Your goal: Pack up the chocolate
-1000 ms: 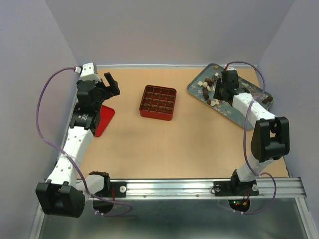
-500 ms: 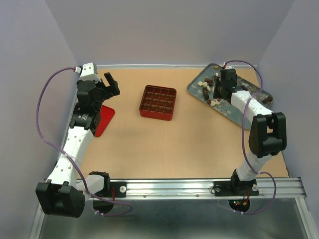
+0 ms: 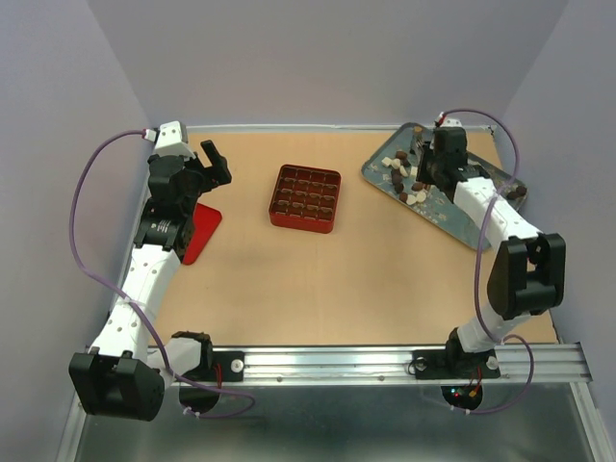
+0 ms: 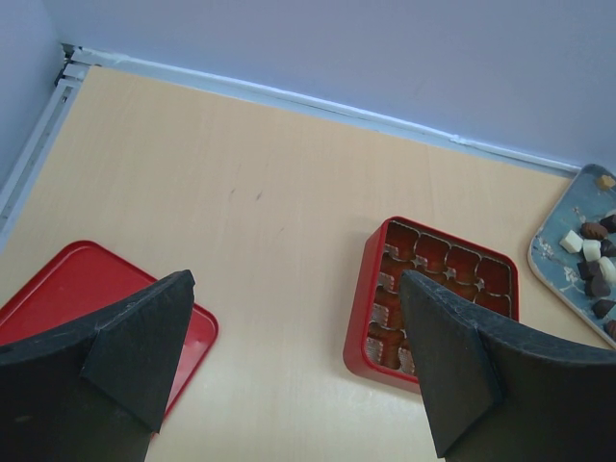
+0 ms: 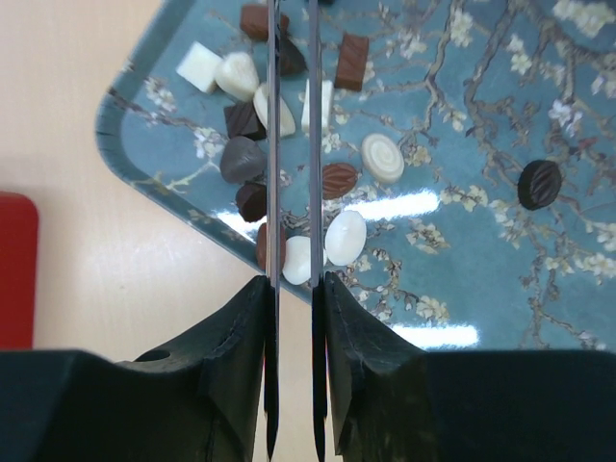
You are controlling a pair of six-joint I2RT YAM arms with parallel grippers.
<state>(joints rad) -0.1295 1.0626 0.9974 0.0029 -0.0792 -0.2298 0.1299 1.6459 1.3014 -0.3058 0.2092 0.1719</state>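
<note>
The chocolate [image 5: 245,120], several small dark, brown and white pieces, lies on a blue flowered tray [image 5: 462,144] at the back right. My right gripper [image 5: 294,284] is shut on metal tongs [image 5: 272,144], whose two thin arms reach out over the pieces; some of the pieces show between the arms. In the top view the right gripper [image 3: 438,166] is above the tray [image 3: 452,219] beside the chocolate [image 3: 404,178]. The red gridded box [image 3: 306,197] stands mid-table. My left gripper [image 3: 214,159] is open and empty at the back left, and the box [image 4: 358,318] shows past its right finger.
A flat red lid [image 3: 200,231] lies at the left under my left arm and shows in the left wrist view [image 4: 67,289]. One dark piece [image 5: 539,183] lies apart on the tray. Walls close in on the table at the back and sides.
My right gripper with the tongs has shifted a little right and farther back over the tray, and the right elbow has swung right. The left arm has not moved.
</note>
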